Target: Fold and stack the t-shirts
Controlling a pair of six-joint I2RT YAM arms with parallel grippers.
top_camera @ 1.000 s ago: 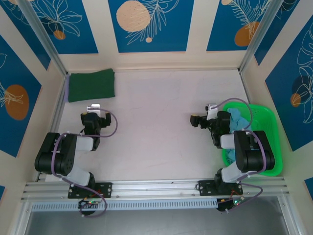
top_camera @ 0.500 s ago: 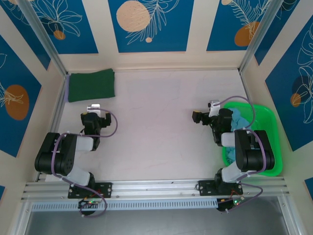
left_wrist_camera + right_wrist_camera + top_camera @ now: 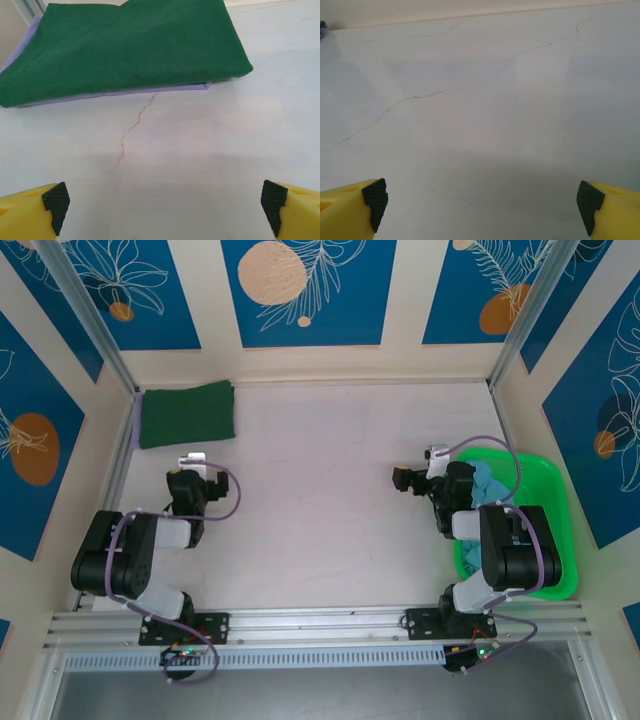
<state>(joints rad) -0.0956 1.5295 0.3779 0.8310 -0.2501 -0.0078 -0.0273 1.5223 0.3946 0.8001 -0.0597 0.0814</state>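
Since the dark green t-shirt [image 3: 125, 45] is laid over it at the far-left corner, little of the lavender t-shirt [image 3: 197, 86] is seen. Left gripper [image 3: 164, 200] and right gripper [image 3: 481, 200] are spread wide; nothing is held.

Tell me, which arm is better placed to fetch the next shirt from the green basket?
Probably the right. The right fingers, open, sit beside the bright green plastic basket holding the crumpled light blue cloth shirts. The left fingers, also open, face the folded dark green cloth shirt across the table.
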